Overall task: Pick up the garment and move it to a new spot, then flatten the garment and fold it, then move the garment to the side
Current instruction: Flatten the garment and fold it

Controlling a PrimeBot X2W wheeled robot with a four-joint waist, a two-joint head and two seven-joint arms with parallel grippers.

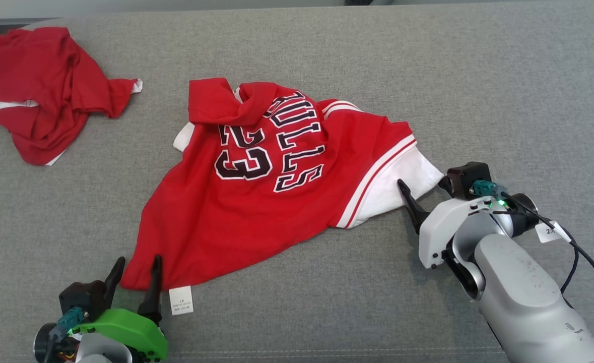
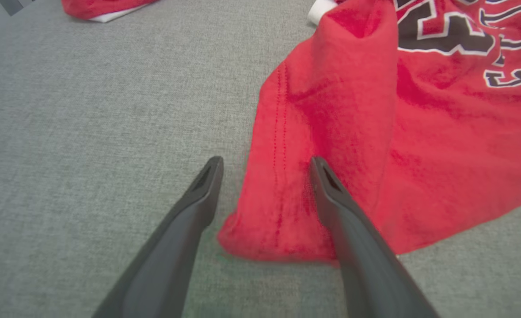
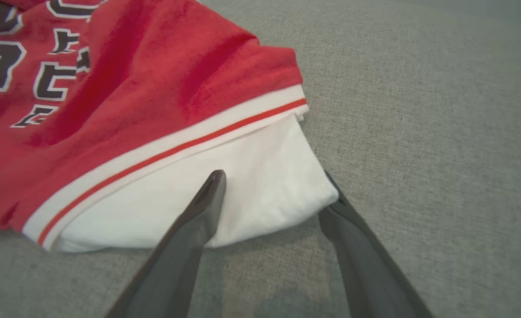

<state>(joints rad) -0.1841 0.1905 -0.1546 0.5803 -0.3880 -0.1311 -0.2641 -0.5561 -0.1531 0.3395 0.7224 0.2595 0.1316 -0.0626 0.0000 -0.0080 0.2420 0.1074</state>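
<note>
The garment (image 1: 256, 201) is a red jersey with black "BULLS 23" lettering, lying crumpled and partly spread in the middle of the grey surface. Its near-left red corner (image 2: 287, 207) sits between the fingers of my left gripper (image 1: 135, 275) (image 2: 265, 165), which is open; the right finger rests over the cloth. The white sleeve corner (image 3: 260, 185) lies between the fingers of my right gripper (image 1: 425, 194) (image 3: 274, 176), also open, one finger above the cloth and one at its edge. A white label (image 1: 181, 300) sticks out by the left corner.
A second red and white garment (image 1: 40, 96) (image 2: 105, 9) lies bunched at the far left. The grey fabric surface (image 1: 478, 75) stretches bare to the right and along the near edge.
</note>
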